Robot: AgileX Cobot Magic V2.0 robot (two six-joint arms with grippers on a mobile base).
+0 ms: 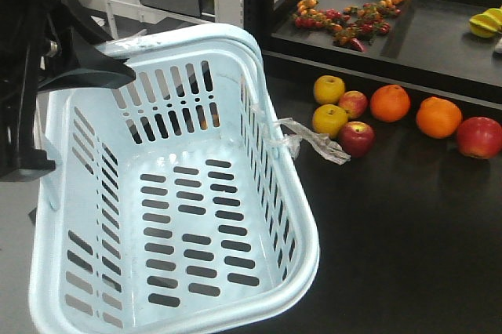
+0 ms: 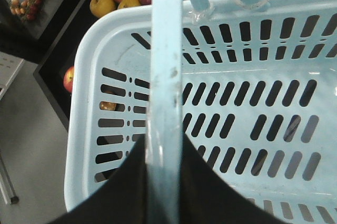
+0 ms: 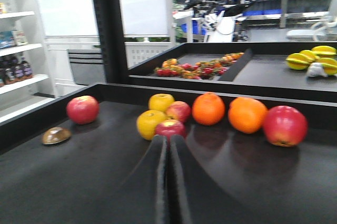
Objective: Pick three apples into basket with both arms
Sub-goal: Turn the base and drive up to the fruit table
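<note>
Left gripper: black fingers closed on the basket, clamping its handle.
Right gripper: fingers pressed together, holding nothing, low over the black shelf.
Red apples: three lie on the shelf right of the basket and outside it, among yellow apples and oranges.

I see the basket at the left, with the bench stretching to its right. Just right of the basket, four apples huddle together, and the scrap tied to its rim reaches toward them. Further right lie two oranges side by side, then a lone apple at the far right. Behind them all, a raised tray holds a heap of small fruit.
</note>
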